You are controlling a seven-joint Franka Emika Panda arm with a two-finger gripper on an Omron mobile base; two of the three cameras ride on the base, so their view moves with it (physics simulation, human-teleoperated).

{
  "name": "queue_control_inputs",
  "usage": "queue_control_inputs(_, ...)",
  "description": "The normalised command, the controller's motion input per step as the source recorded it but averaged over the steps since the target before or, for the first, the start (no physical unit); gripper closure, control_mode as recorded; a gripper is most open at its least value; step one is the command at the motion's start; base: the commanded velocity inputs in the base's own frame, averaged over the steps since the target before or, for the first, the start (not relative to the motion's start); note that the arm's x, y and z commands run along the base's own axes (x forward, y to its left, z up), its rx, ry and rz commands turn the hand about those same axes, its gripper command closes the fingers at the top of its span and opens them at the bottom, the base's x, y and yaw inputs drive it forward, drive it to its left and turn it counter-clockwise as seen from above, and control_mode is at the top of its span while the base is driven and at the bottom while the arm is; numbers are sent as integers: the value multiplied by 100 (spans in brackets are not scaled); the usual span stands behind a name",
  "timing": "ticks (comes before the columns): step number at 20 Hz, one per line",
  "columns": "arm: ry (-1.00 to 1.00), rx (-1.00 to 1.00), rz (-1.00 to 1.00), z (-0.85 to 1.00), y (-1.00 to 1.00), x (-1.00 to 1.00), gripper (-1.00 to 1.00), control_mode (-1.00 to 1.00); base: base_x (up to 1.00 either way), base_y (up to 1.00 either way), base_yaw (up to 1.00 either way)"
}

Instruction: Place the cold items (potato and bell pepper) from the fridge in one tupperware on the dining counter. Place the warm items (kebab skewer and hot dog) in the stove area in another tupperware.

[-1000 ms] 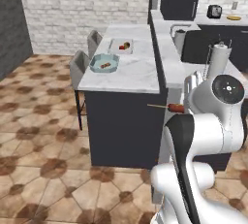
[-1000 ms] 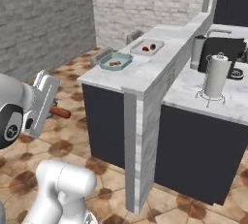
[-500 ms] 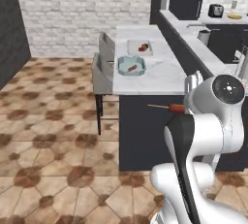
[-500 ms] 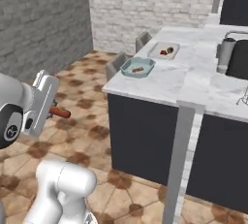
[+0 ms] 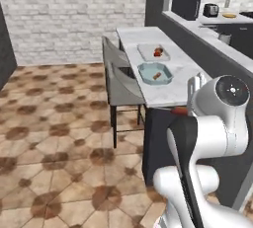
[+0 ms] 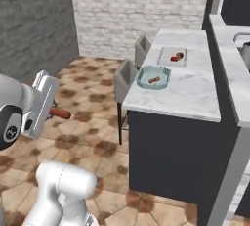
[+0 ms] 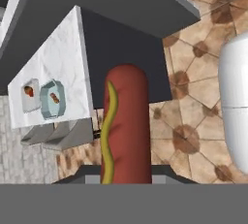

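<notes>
1. One item in hand: hot dog (image 7: 124,126), a red sausage with a yellow mustard line, rising from bottom centre of the hand view; in the right base view its tip juts from the gripper (image 6: 49,110) at left centre.
2. Fingers nearly closed, clamped on the hot dog's middle; fingertips themselves visible on either side of it in the hand view.
3. Likely light, slightly soft and smooth-skinned, so prone to slipping or pivoting when held by one end; the present hold near the middle steadies it and looks adequate for a short carry.
4. Teal octagonal tupperware (image 5: 155,73) upper centre of the left base view, on the dining counter (image 5: 170,91), already holding a small reddish-brown piece, probably the kebab skewer (image 6: 155,79); too small to be sure.
5. Flat whitish tupperware (image 6: 172,56) just beyond it, upper right of centre in the right base view, with small red and brown lumps inside, likely bell pepper and potato.
6. Hot dog well apart from both containers, off the counter's near end, above the tiled floor (image 6: 93,137).
</notes>
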Motion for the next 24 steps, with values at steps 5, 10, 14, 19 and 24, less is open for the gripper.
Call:
queue_control_inputs(5,0,0,0,0,0,0,100,100,69,58,-39)
queue_control_inputs(10,0,0,0,0,0,0,100,100,59,57,-46)
queue_control_inputs(14,0,0,0,0,0,0,100,100,24,55,-48)
queue_control_inputs(19,0,0,0,0,0,0,100,100,0,57,-55)
queue_control_inputs(24,0,0,0,0,0,0,100,100,0,74,-58)
